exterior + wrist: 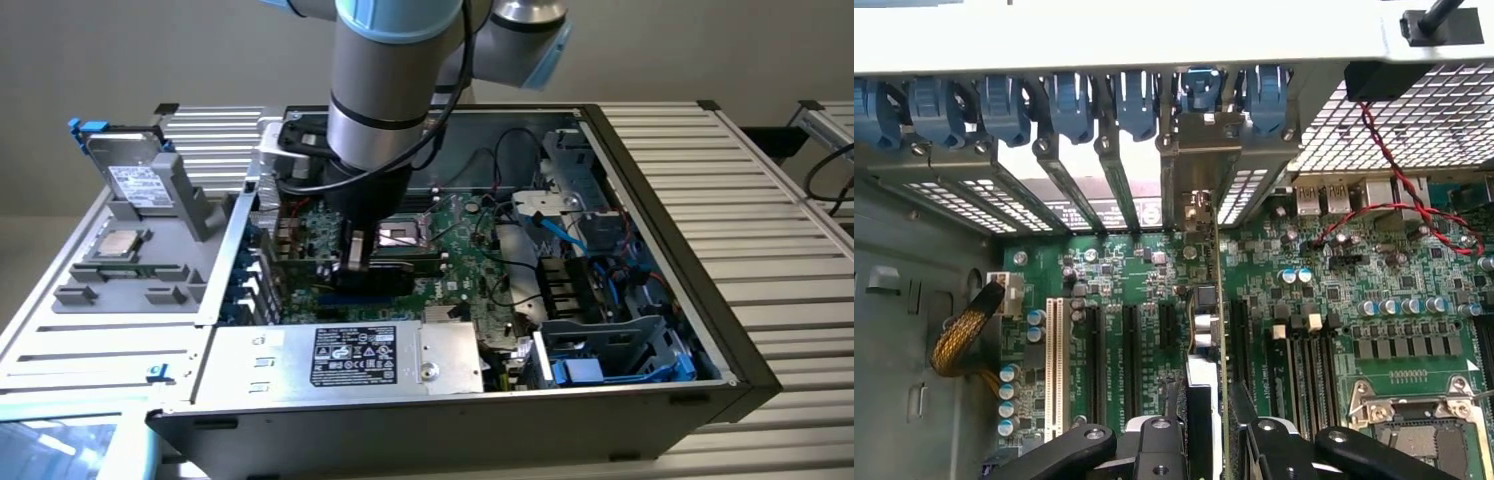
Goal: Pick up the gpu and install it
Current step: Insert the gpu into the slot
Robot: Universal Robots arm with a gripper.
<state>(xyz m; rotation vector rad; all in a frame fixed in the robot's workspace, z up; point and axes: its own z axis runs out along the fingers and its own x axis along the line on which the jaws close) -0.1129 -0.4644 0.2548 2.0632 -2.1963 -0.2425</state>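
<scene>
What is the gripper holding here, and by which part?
The gpu, gripped by its upper edge in the gripper, standing edge-on over the motherboard.

The gpu stands upright on its long edge, a thin green board over the motherboard's expansion slots. Its metal end bracket meets the case's slotted rear wall.

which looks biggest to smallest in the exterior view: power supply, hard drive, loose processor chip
1. power supply, clearly largest, though also nearest the camera
2. hard drive
3. processor chip
</scene>
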